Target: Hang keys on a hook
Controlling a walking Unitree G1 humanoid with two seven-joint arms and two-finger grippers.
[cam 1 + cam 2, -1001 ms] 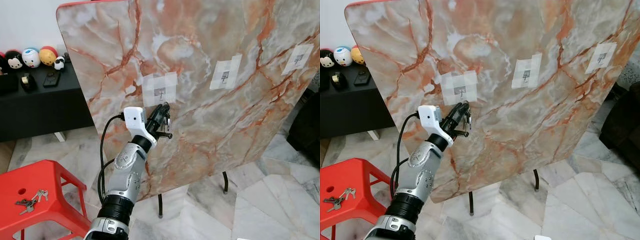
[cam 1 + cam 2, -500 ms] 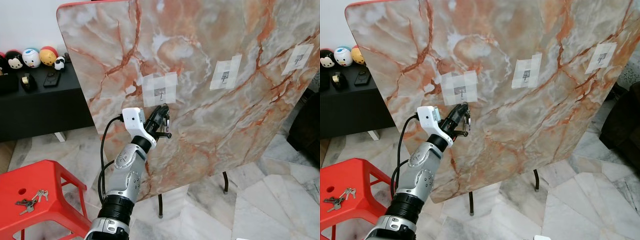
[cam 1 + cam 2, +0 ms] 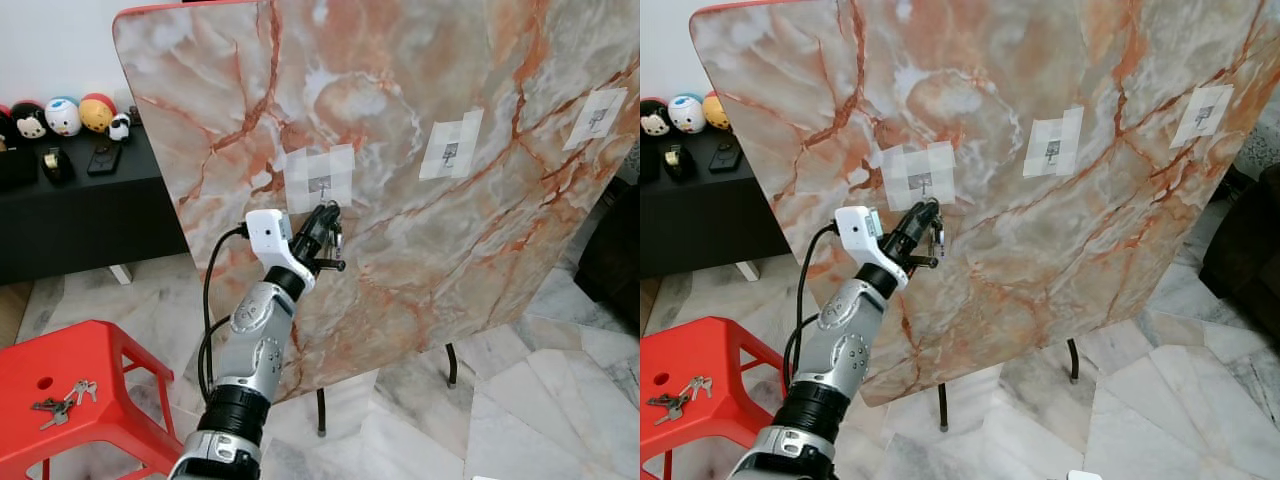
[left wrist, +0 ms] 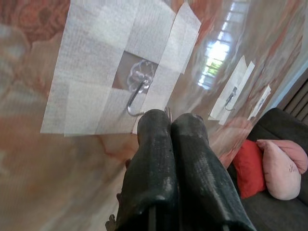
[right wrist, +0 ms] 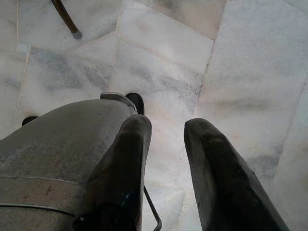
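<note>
A marble-patterned board [image 3: 420, 150] with a red edge stands tilted on thin black legs [image 3: 452, 366] over a pale marble tile floor [image 3: 520, 410]. A low black table [image 3: 70, 215] sits against the white wall, carrying a row of round character figurines [image 3: 62, 114], a tape dispenser [image 3: 54, 163] and a dark phone-like item [image 3: 103, 157]. A red plastic stool [image 3: 70, 385] stands in front of the table. A dark sofa [image 4: 284, 207] holds a red cushion [image 4: 247, 168] and a pink cushion [image 4: 279, 168].
</note>
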